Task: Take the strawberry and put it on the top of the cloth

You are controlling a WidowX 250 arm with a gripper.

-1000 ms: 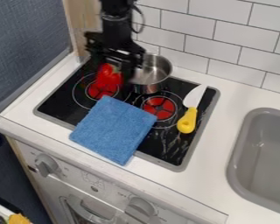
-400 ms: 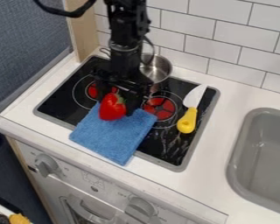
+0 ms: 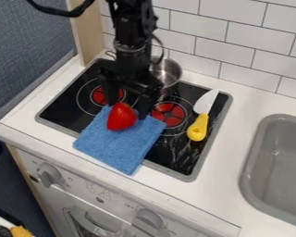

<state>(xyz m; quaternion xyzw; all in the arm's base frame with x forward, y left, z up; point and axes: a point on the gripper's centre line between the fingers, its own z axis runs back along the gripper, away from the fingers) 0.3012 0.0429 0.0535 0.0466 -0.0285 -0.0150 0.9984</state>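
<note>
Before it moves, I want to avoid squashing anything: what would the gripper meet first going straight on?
Pointing down, the gripper would probably meet the strawberry first, with the blue cloth beyond it; depth is hard to judge from this one view.

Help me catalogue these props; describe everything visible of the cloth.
The blue cloth is roughly square with a soft, towel-like nap, perhaps folded. It lies flat and angled, partly on the black stovetop, partly over the white counter in front. The strawberry hides some of its far end; whether the two touch, I cannot tell.
</note>
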